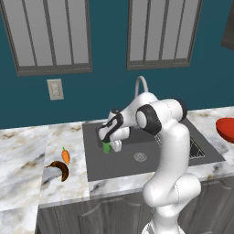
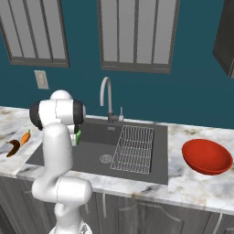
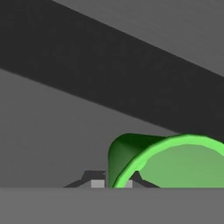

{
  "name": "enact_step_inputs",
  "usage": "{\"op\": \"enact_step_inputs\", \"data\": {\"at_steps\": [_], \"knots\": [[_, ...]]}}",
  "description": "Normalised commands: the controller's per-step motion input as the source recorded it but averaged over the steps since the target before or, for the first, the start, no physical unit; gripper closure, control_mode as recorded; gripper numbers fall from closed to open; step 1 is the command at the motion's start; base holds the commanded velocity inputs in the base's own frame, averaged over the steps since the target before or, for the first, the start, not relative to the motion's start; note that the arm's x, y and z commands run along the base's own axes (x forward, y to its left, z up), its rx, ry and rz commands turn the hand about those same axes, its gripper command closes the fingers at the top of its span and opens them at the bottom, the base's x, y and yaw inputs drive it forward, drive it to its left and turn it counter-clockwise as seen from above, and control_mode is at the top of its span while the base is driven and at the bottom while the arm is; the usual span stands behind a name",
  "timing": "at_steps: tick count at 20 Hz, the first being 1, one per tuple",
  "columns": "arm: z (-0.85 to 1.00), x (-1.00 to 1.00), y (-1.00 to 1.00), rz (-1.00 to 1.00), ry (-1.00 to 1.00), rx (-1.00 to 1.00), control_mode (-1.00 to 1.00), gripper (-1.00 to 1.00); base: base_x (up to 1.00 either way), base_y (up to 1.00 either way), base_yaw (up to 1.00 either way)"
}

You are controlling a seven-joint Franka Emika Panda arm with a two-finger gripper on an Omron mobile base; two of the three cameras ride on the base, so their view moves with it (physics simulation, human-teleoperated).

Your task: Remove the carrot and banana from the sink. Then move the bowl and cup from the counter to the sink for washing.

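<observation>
- Carrying the cup (image 1: 107, 147) over the sink (image 1: 114, 167), the gripper (image 1: 111, 145) is clamped on its rim
- Carrot (image 1: 66, 156) and banana (image 1: 59, 169) lie on the counter (image 1: 23, 155), left of the basin
- Bowl (image 2: 206, 156) sits on the counter to the right, untouched
- Judged step: cup placement; next comes lowering to the basin floor and letting go, then fetching the bowl

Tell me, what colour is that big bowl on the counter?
Bright red. The bowl shows best in the right base view, right of the sink.
</observation>
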Motion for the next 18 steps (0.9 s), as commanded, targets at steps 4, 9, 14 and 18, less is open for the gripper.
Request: {"op": "enact_step_inputs", "data": {"at_steps": [4,9,14,18], "knots": [[-0.19,0.29,0.09,0.00,0.00,0.00,-1.00,1.00,0.00,0.00,0.00],[-0.20,0.28,0.04,0.00,0.00,0.00,-1.00,1.00,0.00,0.00,0.00],[-0.21,0.28,0.03,0.00,0.00,0.01,-1.00,1.00,0.00,0.00,0.00],[-0.23,0.23,0.07,0.00,-0.03,0.00,-1.00,1.00,0.00,0.00,0.00]]}}
